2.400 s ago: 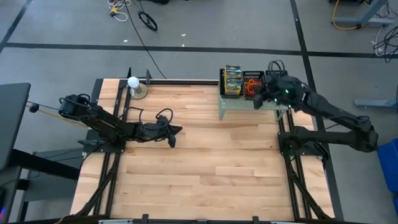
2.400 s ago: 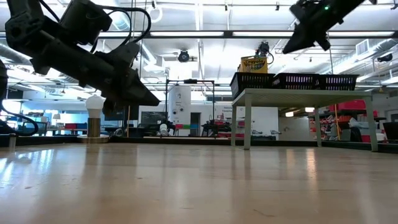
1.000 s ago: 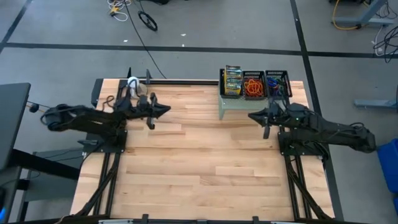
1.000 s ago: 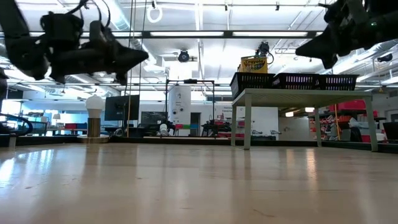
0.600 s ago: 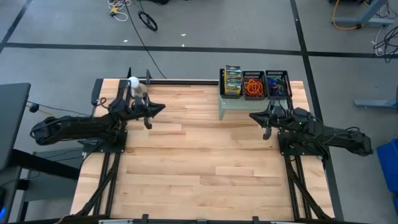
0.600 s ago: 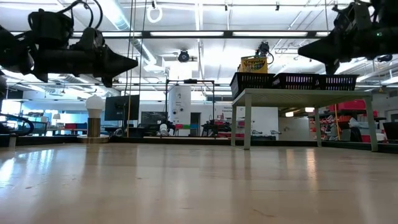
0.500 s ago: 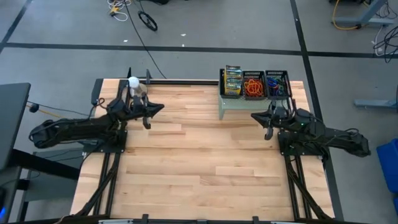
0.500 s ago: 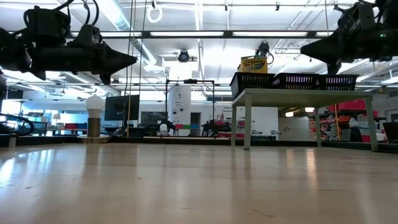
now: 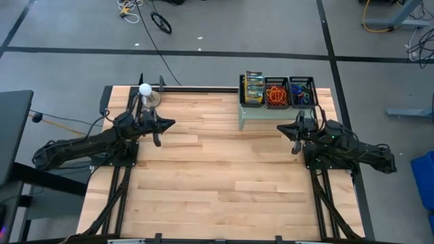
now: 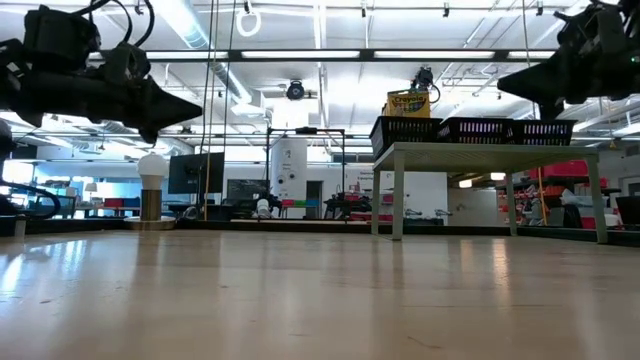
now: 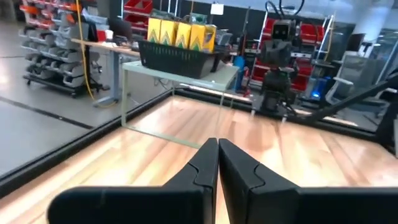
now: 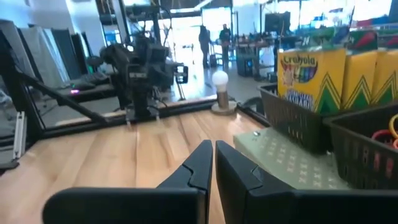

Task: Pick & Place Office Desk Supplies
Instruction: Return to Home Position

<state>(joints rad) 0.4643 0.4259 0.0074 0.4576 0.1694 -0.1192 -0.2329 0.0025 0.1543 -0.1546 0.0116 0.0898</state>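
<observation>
Ahead of the right gripper [image 12: 212, 148], the rubber bands [image 12: 387, 133] are cut by the picture's edge and half hidden behind the middle tray [image 12: 364, 149]. The end tray [image 9: 303, 78] nearest that gripper holds contents too small to sort.

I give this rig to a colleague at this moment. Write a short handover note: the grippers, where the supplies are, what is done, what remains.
Left gripper: fingers shut, empty, near the white ball.
Right gripper: fingers shut, empty, before the shelf.
Supplies: crayon boxes in the left tray, rubber bands in the middle tray and small blue things in the right tray, all on the shelf.
Done: no supplies show on the table.
Left: probably only parking the arms.
</observation>
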